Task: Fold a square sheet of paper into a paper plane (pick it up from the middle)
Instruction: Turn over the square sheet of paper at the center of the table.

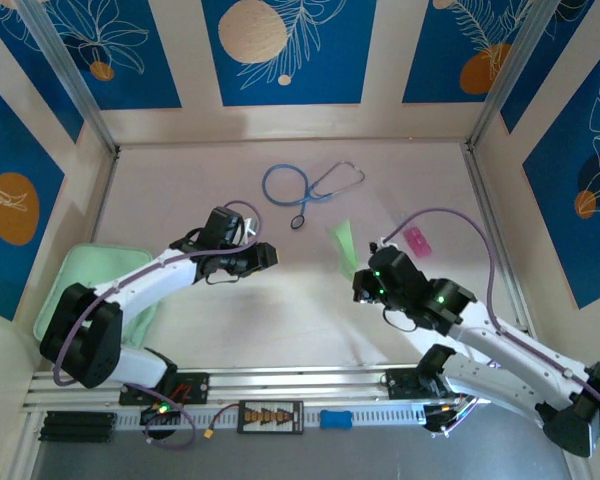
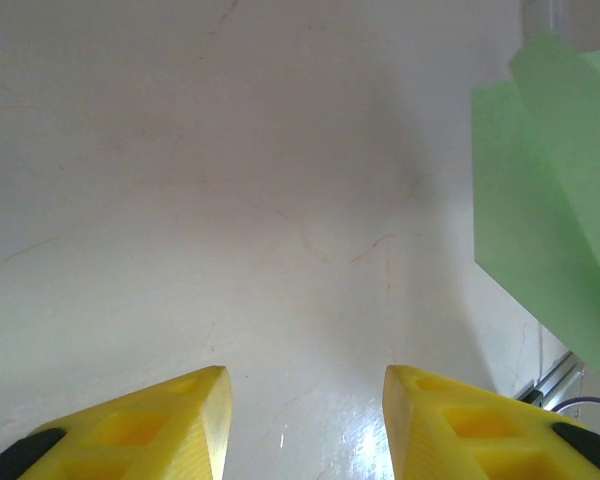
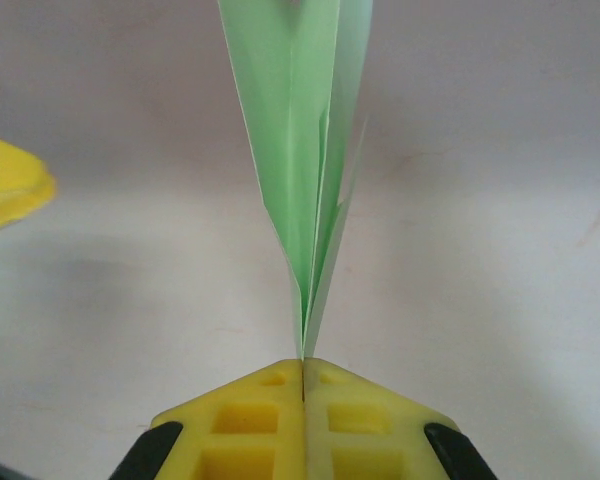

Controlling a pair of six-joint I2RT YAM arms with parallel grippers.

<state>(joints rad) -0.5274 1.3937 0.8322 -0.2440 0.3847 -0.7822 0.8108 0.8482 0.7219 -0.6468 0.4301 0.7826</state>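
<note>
- Far left edge of tabletop (image 1: 280,330): shallow mint-green tray (image 1: 75,268), partly under the left arm. Judged no part of the fold.
- Left of centre: left end effector (image 1: 268,256) released, yellow fingers (image 2: 150,425) partly open with nothing between them. Hovering over bare tabletop, pointed toward the paper, apart from it.
- Centre, toward the far edge: blue stethoscope (image 1: 305,185) lying loose, well apart from the work.
- Just right of centre: paper plane (image 1: 342,245) held up off the tabletop. Slim pale green dart, several layers stacked along a centre crease, wings closed together. Broad folded face also noted at the right side of the left wrist view (image 2: 550,200).
- Right end effector (image 1: 360,272) clenched on the paper plane. Narrow end pinched between shut fingertips in the right wrist view (image 3: 303,362), dart (image 3: 305,150) widening away from the pads.
- Further right, near the right edge: small pink object (image 1: 418,240), identity not clear.
- Progress, as a judgement: folding essentially done, paper already in dart form rather than a flat square. Left to do, probably: opening the wings or firming the crease if wanted, then setting down on the tabletop and letting go. Symmetry of the folds not checkable from these views.
</note>
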